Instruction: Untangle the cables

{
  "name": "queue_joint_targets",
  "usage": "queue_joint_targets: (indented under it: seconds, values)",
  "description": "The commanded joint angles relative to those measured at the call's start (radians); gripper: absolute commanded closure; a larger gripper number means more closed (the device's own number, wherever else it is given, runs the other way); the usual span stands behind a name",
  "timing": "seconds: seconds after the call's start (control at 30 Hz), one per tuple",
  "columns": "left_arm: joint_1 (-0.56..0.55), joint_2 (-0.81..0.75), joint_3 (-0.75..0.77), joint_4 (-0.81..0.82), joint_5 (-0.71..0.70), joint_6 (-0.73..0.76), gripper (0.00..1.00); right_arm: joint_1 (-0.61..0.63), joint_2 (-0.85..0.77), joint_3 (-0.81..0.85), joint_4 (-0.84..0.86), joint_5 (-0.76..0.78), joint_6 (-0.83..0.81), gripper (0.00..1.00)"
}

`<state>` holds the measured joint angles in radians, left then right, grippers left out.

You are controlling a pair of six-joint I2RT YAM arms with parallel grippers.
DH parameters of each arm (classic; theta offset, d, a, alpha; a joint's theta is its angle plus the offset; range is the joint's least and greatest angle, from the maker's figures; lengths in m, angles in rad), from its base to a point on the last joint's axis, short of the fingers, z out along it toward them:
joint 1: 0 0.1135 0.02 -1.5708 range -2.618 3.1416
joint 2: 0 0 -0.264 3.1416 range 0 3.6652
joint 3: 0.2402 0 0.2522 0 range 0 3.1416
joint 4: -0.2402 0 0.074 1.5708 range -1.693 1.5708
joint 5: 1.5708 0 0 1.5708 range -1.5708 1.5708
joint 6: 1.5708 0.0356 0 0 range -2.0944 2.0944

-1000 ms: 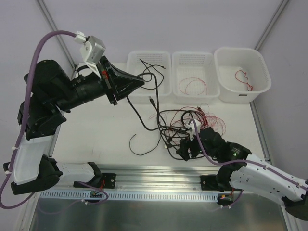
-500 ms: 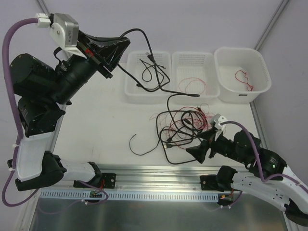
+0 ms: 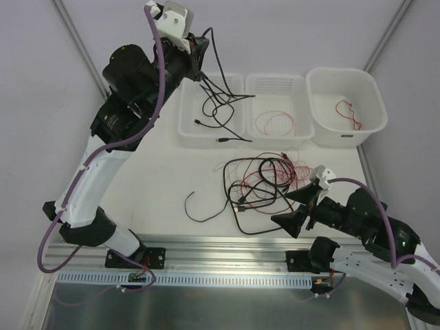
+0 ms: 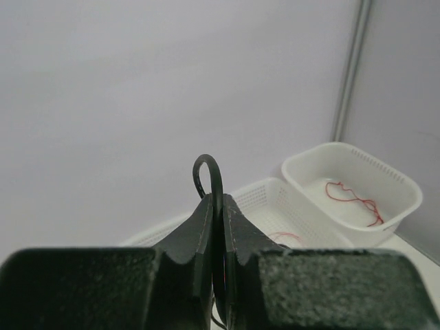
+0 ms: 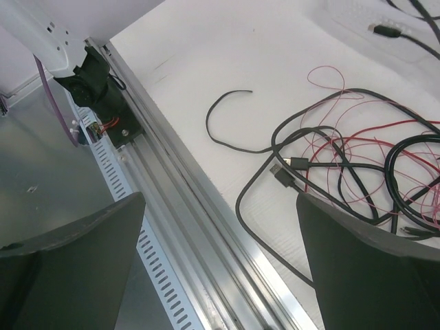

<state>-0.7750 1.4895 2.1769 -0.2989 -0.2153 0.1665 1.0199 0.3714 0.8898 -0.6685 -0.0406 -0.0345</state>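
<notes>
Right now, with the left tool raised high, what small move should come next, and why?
Probably open the left tool: it is shut on a black cable that hangs over the left basket, so the cable would likely drop in.

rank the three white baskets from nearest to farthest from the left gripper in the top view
Measured from the left gripper, raised and shut on a black cable:
1. left basket, right beside the gripper in the top view
2. middle basket, next one along to the right
3. right basket, at the far right end of the row
</notes>
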Motion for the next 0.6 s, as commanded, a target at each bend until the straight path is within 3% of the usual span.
queue_joint_targets:
  seconds: [0.0,0.17,0.57]
  values:
    - [0.069,0.027,0.029,0.096,0.010,-0.039,1.00,0.006,0.018,0.069,0.003,0.030,-0.015,0.03]
    - [0.111,0.081,0.149,0.127,0.019,-0.025,0.99,0.005,0.055,0.071,-0.009,0.027,-0.013,0.03]
    - [0.195,0.080,0.116,0.382,0.005,-0.001,0.97,0.006,0.072,0.090,-0.037,0.091,-0.027,0.03]
